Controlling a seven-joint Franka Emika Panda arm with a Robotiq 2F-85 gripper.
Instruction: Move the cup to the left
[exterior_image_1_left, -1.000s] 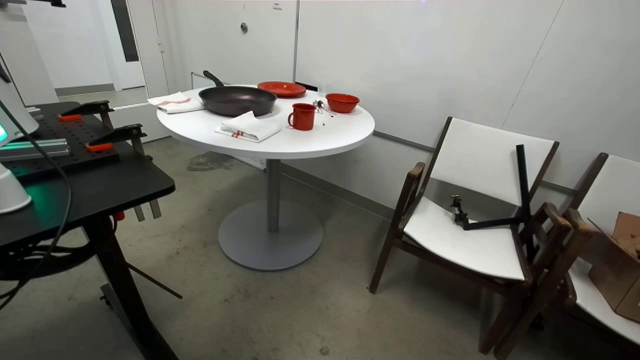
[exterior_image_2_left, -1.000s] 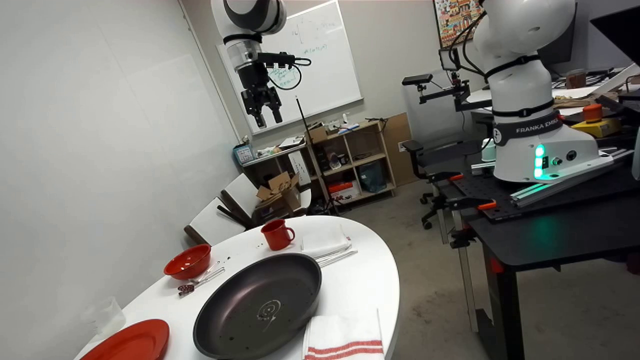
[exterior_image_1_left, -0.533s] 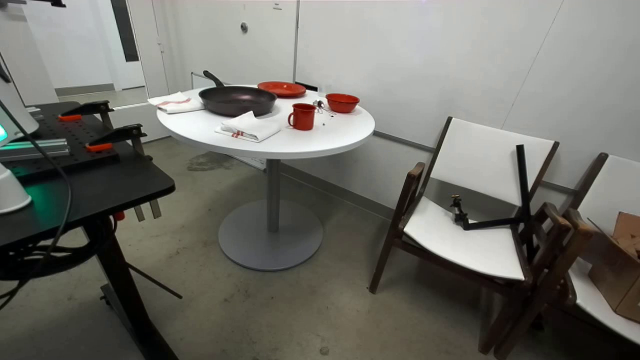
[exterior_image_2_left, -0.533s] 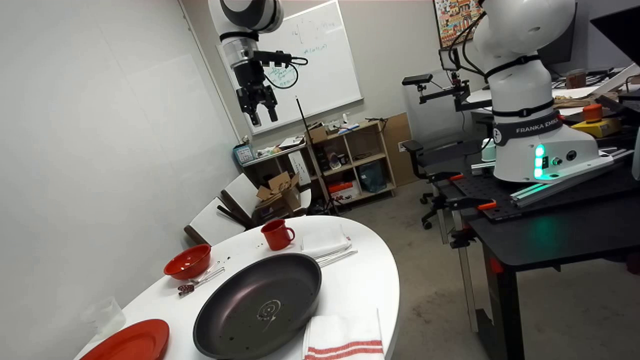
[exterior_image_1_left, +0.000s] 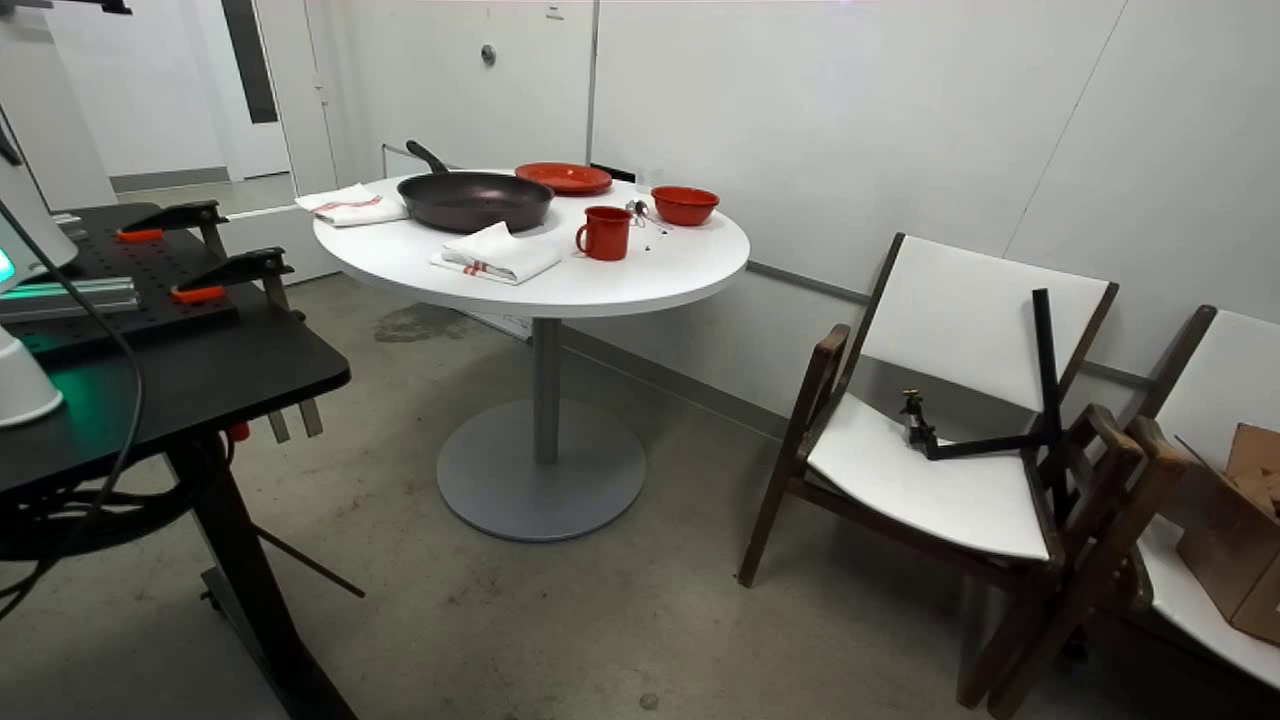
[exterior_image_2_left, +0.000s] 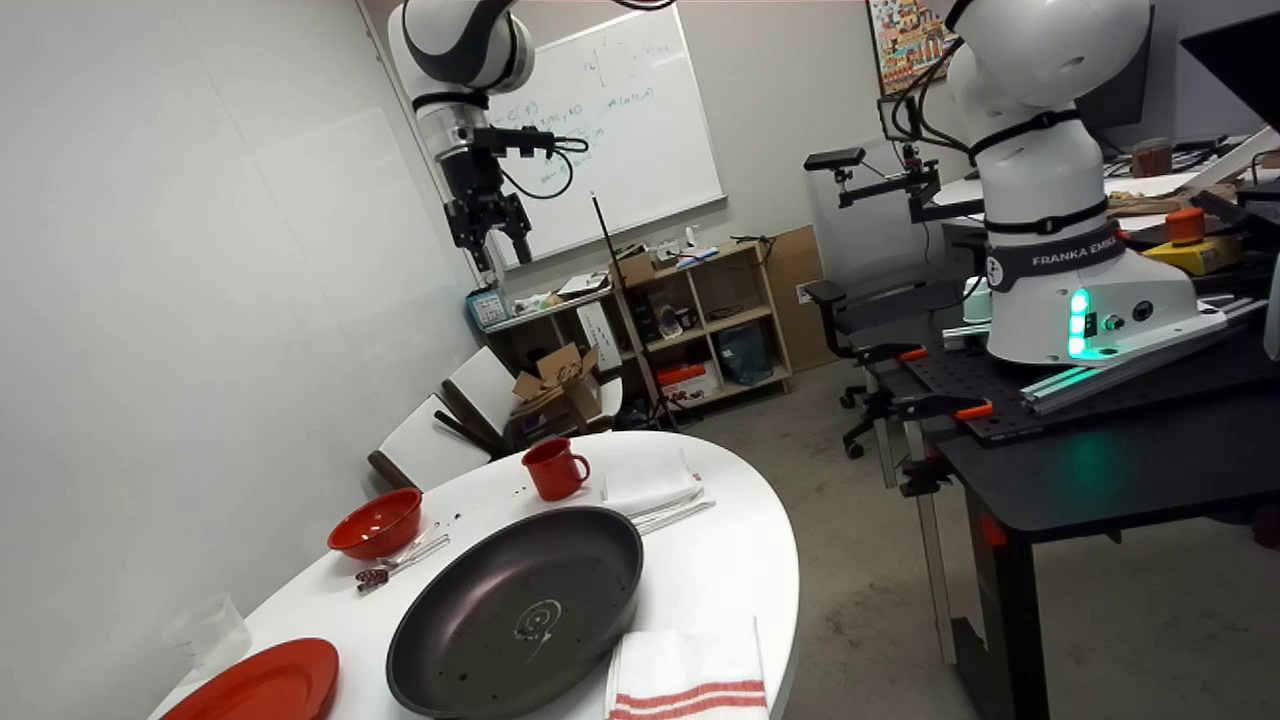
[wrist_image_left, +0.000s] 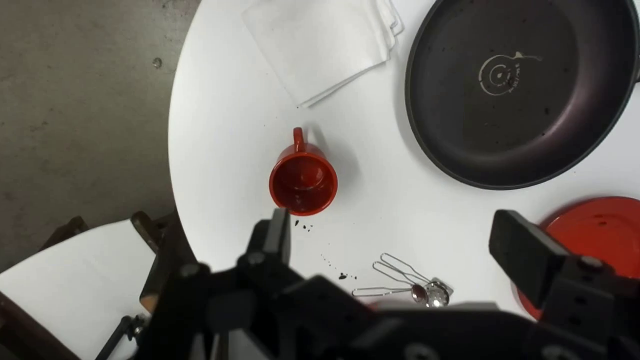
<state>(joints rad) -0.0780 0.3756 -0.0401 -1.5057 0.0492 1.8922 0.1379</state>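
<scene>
Red cup stood upright on the round white table, in from the edge, mouth up, handle pointing toward a folded white cloth near it but not touching. Gripper hung well above the tabletop, pointing down, fingers spread wide apart, tabletop showing between them. In the wrist view the cup's rim appeared right by one finger's tip; in an exterior view the cup sat far below the gripper. Black frying pan lay near the cup, apart from it, handle angled up. Second cloth, red-striped, lay beside the pan, red plate also near it. Red bowl stood farther off, small wire-handled utensils just beside it. Dark crumbs lay scattered between cup and utensils. White arm was mounted on a black bench, green light lit at its base. Off the table, a wooden-armed chair with white seat and back held a black bracket; a cardboard box sat on another chair alongside.
</scene>
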